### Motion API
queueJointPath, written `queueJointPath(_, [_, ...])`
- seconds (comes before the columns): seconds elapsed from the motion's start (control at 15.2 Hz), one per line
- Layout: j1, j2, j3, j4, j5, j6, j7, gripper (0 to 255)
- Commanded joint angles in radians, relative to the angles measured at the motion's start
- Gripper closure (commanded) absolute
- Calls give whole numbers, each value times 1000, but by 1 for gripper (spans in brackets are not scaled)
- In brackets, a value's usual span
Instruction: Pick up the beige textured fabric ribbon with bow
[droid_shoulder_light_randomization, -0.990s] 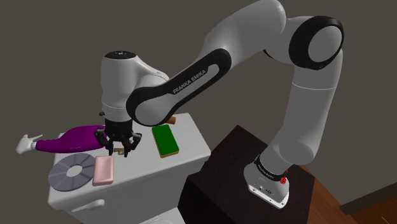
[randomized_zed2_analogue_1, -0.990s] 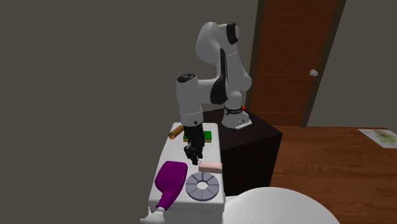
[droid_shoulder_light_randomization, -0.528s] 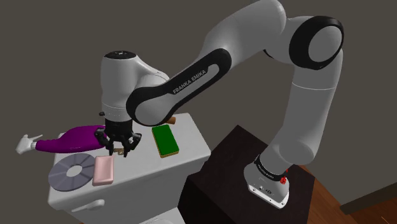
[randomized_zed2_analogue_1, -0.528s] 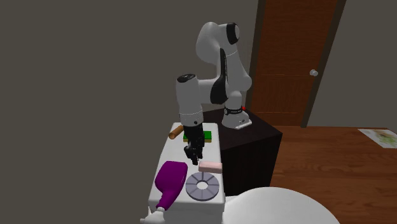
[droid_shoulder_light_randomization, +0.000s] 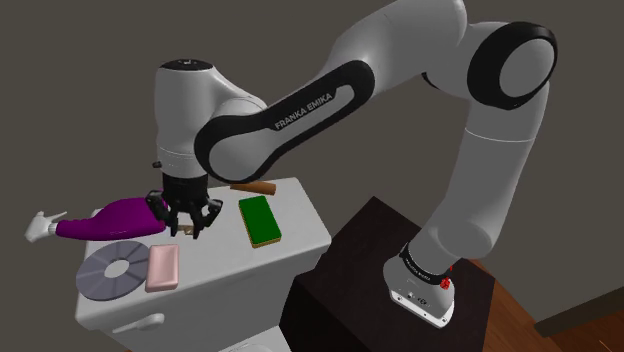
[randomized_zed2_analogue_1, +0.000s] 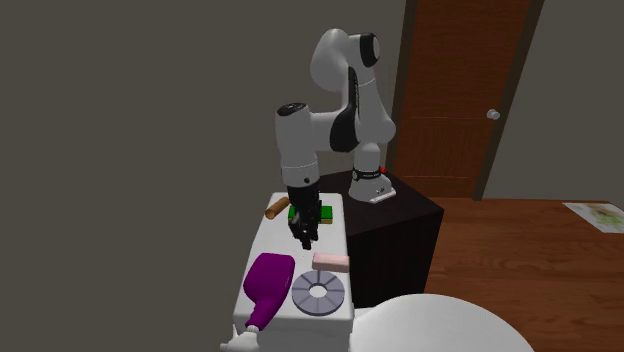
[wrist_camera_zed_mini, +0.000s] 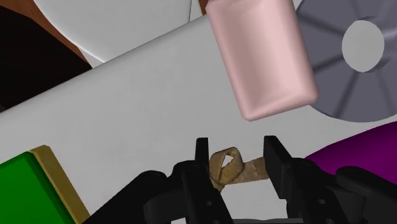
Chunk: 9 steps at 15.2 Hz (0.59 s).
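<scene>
The lift appears to be the step in hand: the two black fingers (wrist_camera_zed_mini: 202, 156) are clamping the ribbon (wrist_camera_zed_mini: 230, 168) between them, its folded tan loop pressing against one finger and its flat tail reaching across to the other; the ribbon is hanging just above the white surface (wrist_camera_zed_mini: 140, 95), near its middle, with the pink block (wrist_camera_zed_mini: 262, 54) and the grey disc (wrist_camera_zed_mini: 356, 63) lying beyond it, a purple object (droid_shoulder_light_randomization: 120, 217) close at one side and a green block (droid_shoulder_light_randomization: 260, 220) at the other; whether the ribbon is fully clear of the surface I cannot tell. The next move, as I judge it, is calling for a straight, slow rise with the grip unchanged, since the hold is sitting on a thin, limp strip near the fingertips and a jerk or a sideways sweep could be pulling it loose or brushing the pink block; the brown rod (droid_shoulder_light_randomization: 255, 188) at the far edge is lying well out of the way. The arm (droid_shoulder_light_randomization: 320, 95) is rising from the stand (droid_shoulder_light_randomization: 370, 270) at the shoulder view's lower right, arching high at the elbow, then sloping down to the shoulder view's left; the wrist is standing upright and the fingers are pointing straight down over the surface.
</scene>
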Motion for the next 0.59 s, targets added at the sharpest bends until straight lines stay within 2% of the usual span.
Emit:
queueJointPath(0.0, [-6, -18, 8, 9, 13, -24, -5, 255])
queueJointPath(0.53, [-22, -62, 25, 45, 48, -95, -19, 255])
